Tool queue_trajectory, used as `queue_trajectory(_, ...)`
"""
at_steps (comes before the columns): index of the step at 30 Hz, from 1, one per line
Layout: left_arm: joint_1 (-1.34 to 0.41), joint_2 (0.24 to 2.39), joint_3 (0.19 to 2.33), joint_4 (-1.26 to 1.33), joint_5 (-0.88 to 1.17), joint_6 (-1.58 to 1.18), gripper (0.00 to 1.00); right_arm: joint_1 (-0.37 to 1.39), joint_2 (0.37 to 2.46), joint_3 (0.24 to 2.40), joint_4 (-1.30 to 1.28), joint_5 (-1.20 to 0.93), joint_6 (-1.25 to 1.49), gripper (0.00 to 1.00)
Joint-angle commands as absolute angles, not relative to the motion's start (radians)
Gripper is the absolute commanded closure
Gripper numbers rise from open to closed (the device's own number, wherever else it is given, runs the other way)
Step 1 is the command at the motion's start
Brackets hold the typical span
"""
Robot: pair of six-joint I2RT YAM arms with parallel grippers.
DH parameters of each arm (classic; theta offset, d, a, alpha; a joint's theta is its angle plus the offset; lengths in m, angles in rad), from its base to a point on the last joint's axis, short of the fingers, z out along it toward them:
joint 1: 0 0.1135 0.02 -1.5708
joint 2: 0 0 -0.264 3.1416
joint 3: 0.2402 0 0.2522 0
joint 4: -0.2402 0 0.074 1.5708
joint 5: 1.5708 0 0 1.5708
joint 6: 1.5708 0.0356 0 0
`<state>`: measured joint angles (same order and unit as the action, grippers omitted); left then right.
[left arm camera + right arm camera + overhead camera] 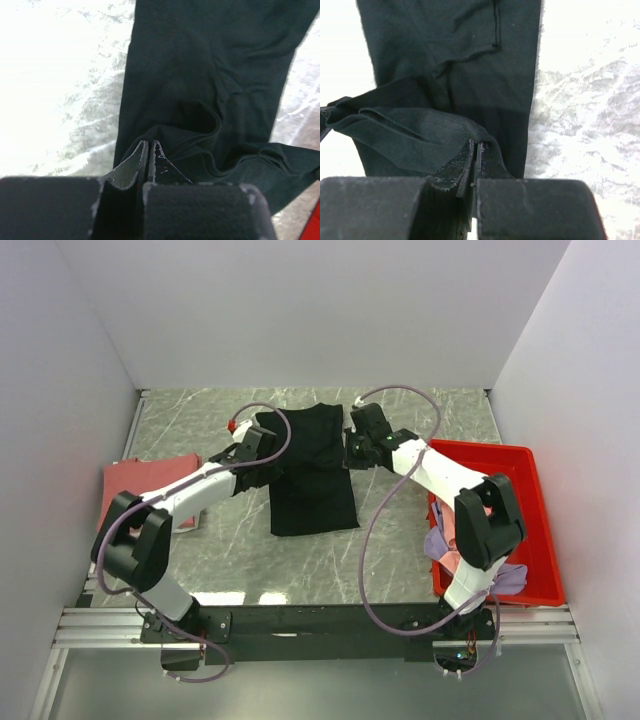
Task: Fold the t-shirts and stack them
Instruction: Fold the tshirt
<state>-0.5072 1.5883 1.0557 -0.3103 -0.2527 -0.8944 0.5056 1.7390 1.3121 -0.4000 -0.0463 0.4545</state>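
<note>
At the far left of the bench [420, 420] we see a salmon-red t-shirt [140, 485] that lies flat, partly under the left arm and well apart from the other clothes. Next comes the left end effector [149, 147]. Its two fingers are pressed together and pinch the left edge of the black t-shirt [315, 490], so the cloth rises in soft wrinkles to the fingertips. The black t-shirt is in the middle of the bench, between the two arms, as a long narrow shape that runs from the far side toward the near side. On its right edge we see the right end effector [476, 147], also fully closed, with a fold of the black cloth caught between the fingertips and lifted a little above the rest. At the right side stands the red bin [540, 530]. A lavender t-shirt [438, 540] hangs over its left wall and a pink t-shirt [452, 562] lies crumpled just beside it, partly hidden by the right arm.
</note>
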Motion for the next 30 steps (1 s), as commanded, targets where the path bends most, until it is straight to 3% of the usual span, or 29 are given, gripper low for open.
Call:
queue_trajectory(1, -0.492, 1.623, 1.106, -0.262, -0.224, -0.858, 0.99, 0.491, 1.784, 1.387, -0.408, -0.034, 0.442, 1.00)
queue_trajectory(12, -0.466, 1.727, 1.143, -0.235, -0.179, -0.827, 0.91, 0.473, 1.884, 1.454, -0.426, -0.006, 0.442, 1.00)
queue_trajectory(15, -0.462, 1.746, 1.151, -0.244, -0.183, -0.827, 0.82, 0.468, 1.910, 1.469, -0.433, -0.011, 0.446, 1.00)
queue_trajectory(18, -0.457, 1.743, 1.144, -0.238, -0.184, -0.830, 0.55, 0.463, 1.930, 1.479, -0.426, -0.015, 0.449, 0.87)
queue_trajectory(19, -0.457, 1.735, 1.146, -0.236, -0.189, -0.828, 0.41, 0.459, 1.937, 1.483, -0.420, -0.031, 0.446, 0.68)
queue_trajectory(20, -0.457, 1.727, 1.144, -0.235, -0.192, -0.825, 0.32, 0.457, 1.940, 1.494, -0.422, -0.040, 0.448, 0.58)
queue_trajectory(21, -0.457, 1.711, 1.144, -0.233, -0.201, -0.828, 0.26, 0.456, 1.940, 1.497, -0.417, -0.043, 0.449, 0.54)
queue_trajectory(22, -0.457, 1.701, 1.144, -0.232, -0.224, -0.825, 0.15, 0.454, 1.934, 1.502, -0.419, -0.044, 0.448, 0.40)
queue_trajectory(23, -0.457, 1.692, 1.144, -0.233, -0.232, -0.825, 0.08, 0.453, 1.928, 1.508, -0.417, -0.048, 0.445, 0.33)
queue_trajectory(24, -0.457, 1.681, 1.144, -0.239, -0.238, -0.827, 0.01, 0.454, 1.921, 1.506, -0.419, -0.049, 0.443, 0.30)
queue_trajectory(30, -0.459, 1.533, 1.027, -0.210, -0.180, -0.860, 0.01, 0.454, 1.778, 1.375, -0.364, -0.124, 0.456, 0.22)
